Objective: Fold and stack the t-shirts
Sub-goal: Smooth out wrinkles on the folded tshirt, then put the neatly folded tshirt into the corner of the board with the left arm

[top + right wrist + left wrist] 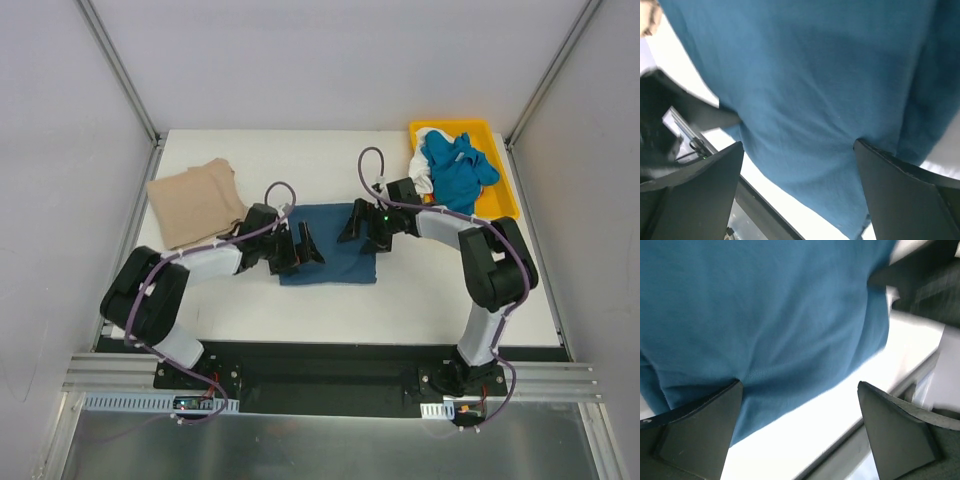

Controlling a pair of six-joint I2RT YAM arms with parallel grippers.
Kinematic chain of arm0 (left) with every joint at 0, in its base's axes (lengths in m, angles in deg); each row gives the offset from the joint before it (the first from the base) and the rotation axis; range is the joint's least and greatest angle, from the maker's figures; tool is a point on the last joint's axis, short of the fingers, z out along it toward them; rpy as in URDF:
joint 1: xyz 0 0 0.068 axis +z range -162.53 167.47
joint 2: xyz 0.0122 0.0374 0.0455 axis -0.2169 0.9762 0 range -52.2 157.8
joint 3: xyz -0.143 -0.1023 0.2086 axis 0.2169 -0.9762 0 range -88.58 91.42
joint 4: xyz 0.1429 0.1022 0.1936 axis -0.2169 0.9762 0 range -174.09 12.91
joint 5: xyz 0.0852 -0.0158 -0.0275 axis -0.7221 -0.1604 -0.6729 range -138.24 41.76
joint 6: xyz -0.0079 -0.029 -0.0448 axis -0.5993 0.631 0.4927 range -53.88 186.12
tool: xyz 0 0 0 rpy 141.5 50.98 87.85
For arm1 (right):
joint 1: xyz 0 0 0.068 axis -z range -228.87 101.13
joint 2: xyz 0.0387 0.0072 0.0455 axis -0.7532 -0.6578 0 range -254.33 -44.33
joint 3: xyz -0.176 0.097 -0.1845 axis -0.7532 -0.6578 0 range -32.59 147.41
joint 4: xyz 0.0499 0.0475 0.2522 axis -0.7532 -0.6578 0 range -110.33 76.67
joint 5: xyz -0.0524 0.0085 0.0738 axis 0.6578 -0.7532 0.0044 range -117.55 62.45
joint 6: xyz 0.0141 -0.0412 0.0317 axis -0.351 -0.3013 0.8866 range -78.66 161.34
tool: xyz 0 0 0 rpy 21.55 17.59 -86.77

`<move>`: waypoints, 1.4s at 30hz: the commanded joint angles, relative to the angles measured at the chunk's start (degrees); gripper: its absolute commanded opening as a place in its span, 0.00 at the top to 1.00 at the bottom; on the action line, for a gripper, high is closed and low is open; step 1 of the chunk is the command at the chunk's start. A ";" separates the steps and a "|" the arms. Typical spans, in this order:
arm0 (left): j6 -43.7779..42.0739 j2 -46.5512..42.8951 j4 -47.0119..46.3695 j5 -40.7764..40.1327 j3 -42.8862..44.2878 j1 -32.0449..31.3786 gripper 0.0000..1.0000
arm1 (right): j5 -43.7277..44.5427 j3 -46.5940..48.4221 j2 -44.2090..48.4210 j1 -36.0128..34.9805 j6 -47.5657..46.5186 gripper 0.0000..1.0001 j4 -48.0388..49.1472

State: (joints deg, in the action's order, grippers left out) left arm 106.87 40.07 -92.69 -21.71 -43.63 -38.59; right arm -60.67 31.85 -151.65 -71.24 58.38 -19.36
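A dark teal-blue t-shirt point(335, 250) lies folded flat at the table's centre. My left gripper point(300, 248) is open over its left edge; in the left wrist view the cloth point(765, 315) fills about half the frame and one finger point(695, 425) presses on it. My right gripper point(366, 226) is open over its right side; the right wrist view shows the same cloth point(810, 80) between the spread fingers point(905, 195). A folded tan-beige t-shirt point(195, 203) lies at the back left. A brighter blue t-shirt point(457, 172) and a white one point(425, 142) lie crumpled in the tray.
A yellow plastic tray point(500, 195) stands at the back right corner. The white table point(420, 290) ends in a metal rail near the arm bases. Grey walls close in both sides.
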 commanded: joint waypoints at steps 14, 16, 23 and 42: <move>0.91 -23.74 18.43 -24.14 -5.14 -5.41 0.01 | 27.39 -10.38 42.18 -5.23 -11.06 0.04 -15.86; 1.95 -21.18 19.58 -24.33 -3.56 -3.91 0.01 | 32.76 -12.40 48.25 -5.23 -12.02 0.04 -16.91; 2.05 -3.36 19.50 -23.72 2.85 -2.41 0.11 | 42.88 -14.26 55.73 -5.14 -13.60 0.04 -21.66; -6.98 11.80 27.66 -35.81 22.54 -3.64 1.00 | 45.95 -16.19 56.79 -5.14 -16.42 0.04 -21.66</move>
State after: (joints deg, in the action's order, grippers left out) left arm 106.33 51.35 -71.60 -46.52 -25.69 -41.83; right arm -17.55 16.94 -96.51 -76.60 43.56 -41.04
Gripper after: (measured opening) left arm 0.051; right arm 0.963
